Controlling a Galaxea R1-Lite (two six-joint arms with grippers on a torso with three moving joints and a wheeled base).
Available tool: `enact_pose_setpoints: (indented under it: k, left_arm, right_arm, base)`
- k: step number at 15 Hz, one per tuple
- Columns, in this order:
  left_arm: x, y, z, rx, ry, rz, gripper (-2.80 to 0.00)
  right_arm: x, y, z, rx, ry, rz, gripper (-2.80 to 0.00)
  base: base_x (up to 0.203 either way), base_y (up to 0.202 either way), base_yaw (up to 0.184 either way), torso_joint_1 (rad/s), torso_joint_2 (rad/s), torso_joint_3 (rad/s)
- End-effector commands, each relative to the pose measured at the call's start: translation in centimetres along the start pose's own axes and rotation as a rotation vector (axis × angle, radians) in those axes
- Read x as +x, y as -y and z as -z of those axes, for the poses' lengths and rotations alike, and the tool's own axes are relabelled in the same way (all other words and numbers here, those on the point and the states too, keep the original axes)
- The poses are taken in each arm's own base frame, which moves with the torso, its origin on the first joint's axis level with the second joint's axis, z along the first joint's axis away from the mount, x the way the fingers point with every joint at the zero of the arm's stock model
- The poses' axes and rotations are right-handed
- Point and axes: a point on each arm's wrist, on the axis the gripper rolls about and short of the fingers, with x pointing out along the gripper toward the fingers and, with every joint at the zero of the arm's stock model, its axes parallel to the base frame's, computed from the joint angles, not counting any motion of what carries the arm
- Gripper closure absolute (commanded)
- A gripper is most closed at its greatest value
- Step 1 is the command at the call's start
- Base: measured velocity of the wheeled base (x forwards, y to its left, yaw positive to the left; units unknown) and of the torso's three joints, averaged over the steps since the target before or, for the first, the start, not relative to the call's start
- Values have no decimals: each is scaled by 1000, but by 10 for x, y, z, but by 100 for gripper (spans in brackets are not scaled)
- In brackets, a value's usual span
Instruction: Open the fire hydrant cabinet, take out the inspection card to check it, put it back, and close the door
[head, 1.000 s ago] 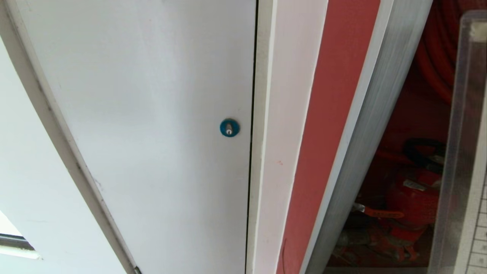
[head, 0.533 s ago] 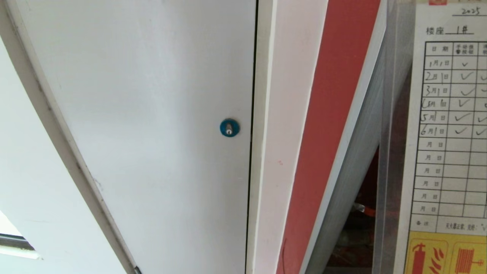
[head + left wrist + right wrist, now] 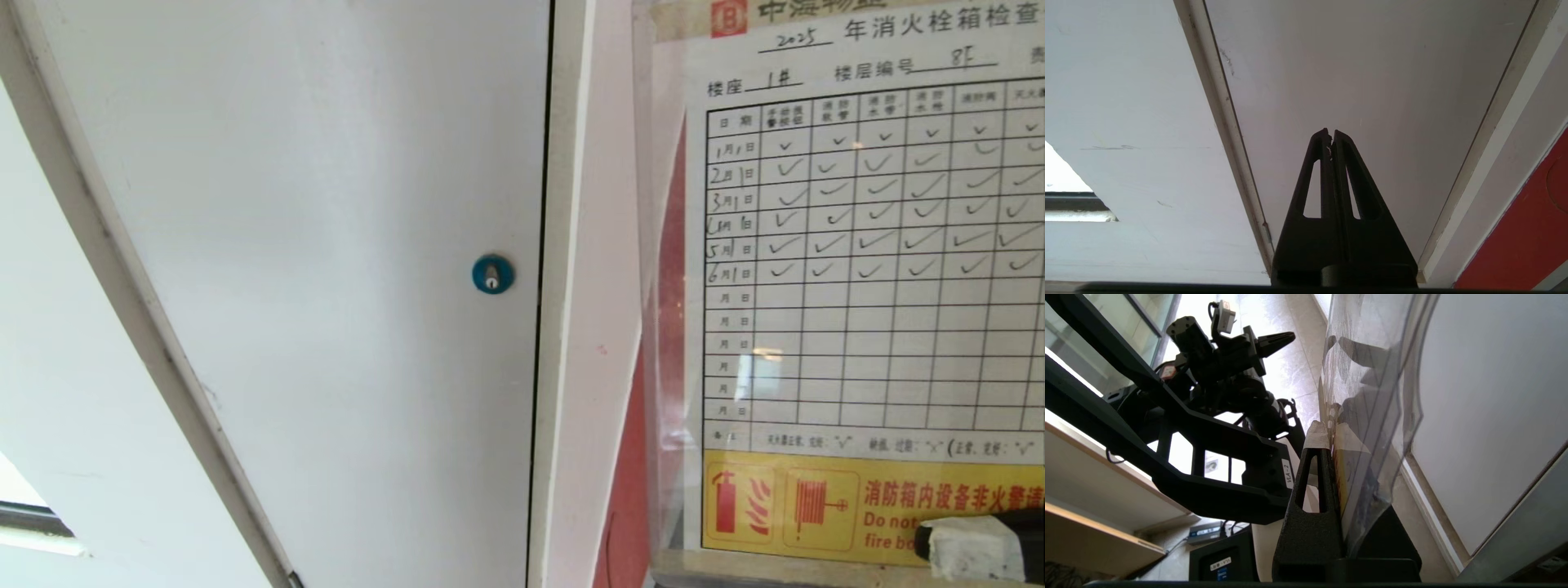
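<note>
Inspection card (image 3: 865, 278) in its clear sleeve fills the right of the head frame, held up for reading. Right claw (image 3: 976, 545) clenched on its bottom edge, lower right (taped fingertip visible). Left claw (image 3: 1331, 136) shut, empty, facing the white panel (image 3: 326, 245). Risk: the pinch is shallow and the slick sleeve bows; a quick swing could slip it free.

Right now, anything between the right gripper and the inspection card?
Nothing: the right gripper is shut on the inspection card, pinching its bottom edge and holding it up facing the head camera. The left gripper is shut and empty, parked by the white panel.
</note>
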Motion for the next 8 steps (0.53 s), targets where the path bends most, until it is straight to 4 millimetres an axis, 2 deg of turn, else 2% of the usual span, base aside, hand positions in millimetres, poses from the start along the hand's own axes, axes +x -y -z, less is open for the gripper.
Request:
enact_pose_setpoints:
  k: [1, 5, 8]
  left_arm:
    - [1, 0, 3, 0, -12, 0, 0]
    - [1, 0, 3, 0, -12, 0, 0]
    - [1, 0, 3, 0, -12, 0, 0]
  right_arm:
    - [12, 0, 0, 1, -27, -35, 0]
    - [28, -4, -10, -34, -12, -46, 0]
    - [32, -3, -12, -2, 11, -56, 0]
  base:
    - [0, 0, 0, 0, 0, 0]
    - [0, 0, 0, 0, 0, 0]
    - [0, 0, 0, 0, 0, 0]
